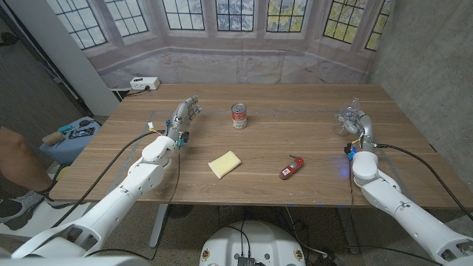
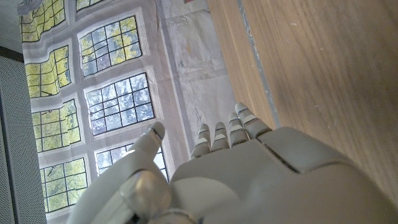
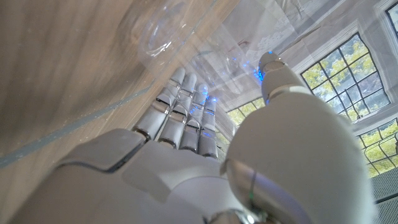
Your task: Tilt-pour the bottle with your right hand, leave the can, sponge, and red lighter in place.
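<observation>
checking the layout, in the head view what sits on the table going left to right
white left hand → pale yellow rectangular sponge → red-labelled metal can → red lighter → clear plastic bottle by the white right hand

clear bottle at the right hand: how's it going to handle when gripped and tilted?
Probably light: the bottle is clear, thin-looking plastic, with no liquid that I can make out. Its walls may flex under a firm grip. The smooth, glossy surface seen in the right wrist view could slip against the right robot hand, whose fingers are beside it; whether they already touch it is unclear.

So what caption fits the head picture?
Right hand beside the clear bottle; can, sponge, red lighter wait.
</observation>
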